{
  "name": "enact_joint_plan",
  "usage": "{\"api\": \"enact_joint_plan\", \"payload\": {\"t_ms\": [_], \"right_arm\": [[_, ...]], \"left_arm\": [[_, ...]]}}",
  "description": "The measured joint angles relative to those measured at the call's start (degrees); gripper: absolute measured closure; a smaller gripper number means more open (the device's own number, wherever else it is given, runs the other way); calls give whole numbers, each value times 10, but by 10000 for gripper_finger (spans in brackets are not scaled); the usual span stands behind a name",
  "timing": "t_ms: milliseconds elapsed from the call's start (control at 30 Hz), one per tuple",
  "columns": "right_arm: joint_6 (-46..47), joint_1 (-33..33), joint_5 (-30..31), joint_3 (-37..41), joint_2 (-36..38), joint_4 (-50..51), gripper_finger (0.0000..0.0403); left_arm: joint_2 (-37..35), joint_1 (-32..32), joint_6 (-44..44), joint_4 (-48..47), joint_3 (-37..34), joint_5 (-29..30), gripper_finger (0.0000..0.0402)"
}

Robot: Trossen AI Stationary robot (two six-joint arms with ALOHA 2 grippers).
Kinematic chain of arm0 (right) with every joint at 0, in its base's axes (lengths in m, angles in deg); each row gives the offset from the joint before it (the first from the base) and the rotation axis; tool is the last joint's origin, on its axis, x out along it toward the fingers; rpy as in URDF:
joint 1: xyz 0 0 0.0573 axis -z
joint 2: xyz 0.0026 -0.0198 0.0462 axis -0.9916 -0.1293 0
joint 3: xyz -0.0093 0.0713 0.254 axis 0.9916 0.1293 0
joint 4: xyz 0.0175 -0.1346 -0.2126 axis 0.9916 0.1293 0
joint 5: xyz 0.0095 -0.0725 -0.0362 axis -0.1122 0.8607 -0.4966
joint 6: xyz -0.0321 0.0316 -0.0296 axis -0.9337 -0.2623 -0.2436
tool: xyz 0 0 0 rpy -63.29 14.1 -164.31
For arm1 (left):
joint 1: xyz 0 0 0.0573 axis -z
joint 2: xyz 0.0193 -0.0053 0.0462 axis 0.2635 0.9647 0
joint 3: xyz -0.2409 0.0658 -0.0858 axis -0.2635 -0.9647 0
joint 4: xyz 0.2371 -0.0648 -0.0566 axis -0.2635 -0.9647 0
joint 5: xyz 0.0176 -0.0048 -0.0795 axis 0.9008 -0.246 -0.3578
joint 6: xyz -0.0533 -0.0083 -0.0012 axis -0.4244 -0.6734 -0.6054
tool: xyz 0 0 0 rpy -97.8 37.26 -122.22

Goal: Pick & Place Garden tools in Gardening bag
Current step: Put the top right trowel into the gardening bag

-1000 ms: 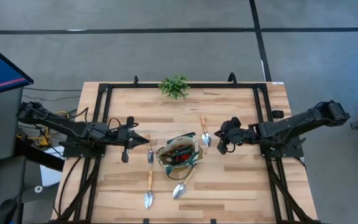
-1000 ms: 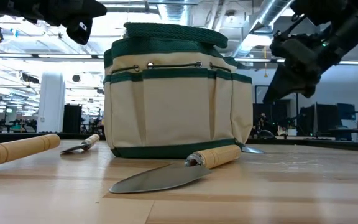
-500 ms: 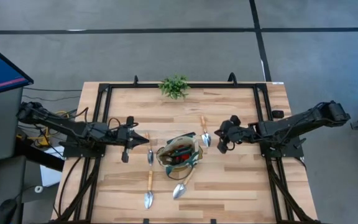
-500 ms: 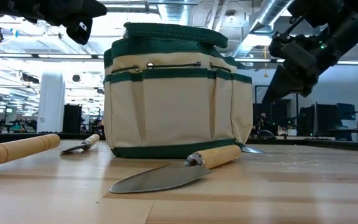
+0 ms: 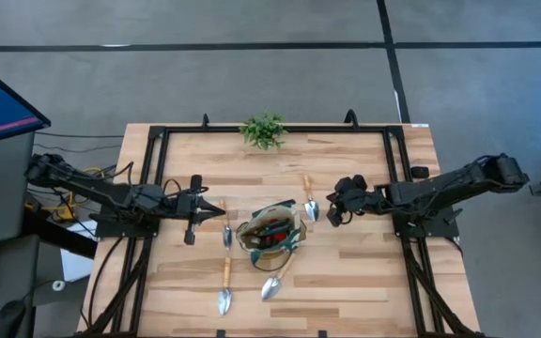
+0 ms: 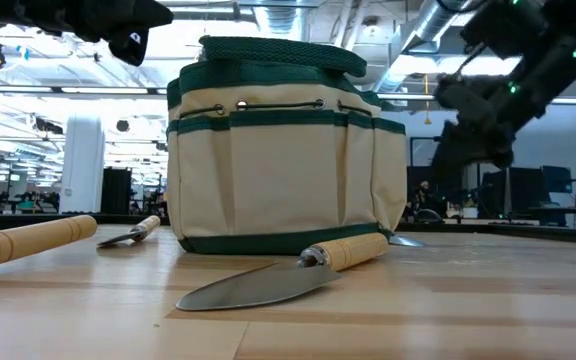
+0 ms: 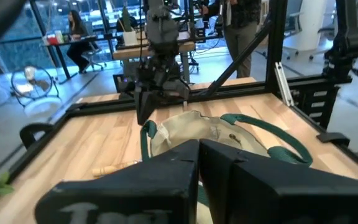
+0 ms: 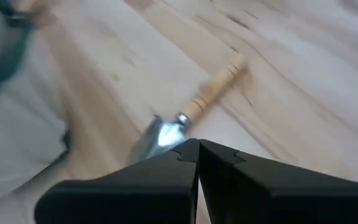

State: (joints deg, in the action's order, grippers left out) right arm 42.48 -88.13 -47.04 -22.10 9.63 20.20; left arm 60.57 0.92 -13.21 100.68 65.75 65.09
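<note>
High view, right gripper (image 5: 331, 215) fingers closed beside trowel (image 5: 310, 200), gardening bag (image 5: 271, 232) nearby

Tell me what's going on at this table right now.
Two robot arms are packing garden tools into a tan gardening bag at the middle of the table. The bag already holds some tools. Four trowels lie on the wood around it. The right gripper, fingers shut and empty, hangs above the trowel right of the bag. The left gripper, also shut and empty, waits left of the bag.
</note>
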Motion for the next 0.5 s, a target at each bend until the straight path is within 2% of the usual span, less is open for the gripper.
{"api": "enact_joint_plan", "payload": {"t_ms": [133, 367, 500], "right_arm": [[46, 5, 5, 15, -41, -37, 392], [52, 27, 5, 8, -131, -144, 327], [52, 36, 1, 3, -179, -204, 304]], "left_arm": [[0, -6, 14, 0, 0, 0, 399], [0, -12, 14, 1, 0, 0, 399], [0, -12, 14, 1, 0, -1, 399]]}}
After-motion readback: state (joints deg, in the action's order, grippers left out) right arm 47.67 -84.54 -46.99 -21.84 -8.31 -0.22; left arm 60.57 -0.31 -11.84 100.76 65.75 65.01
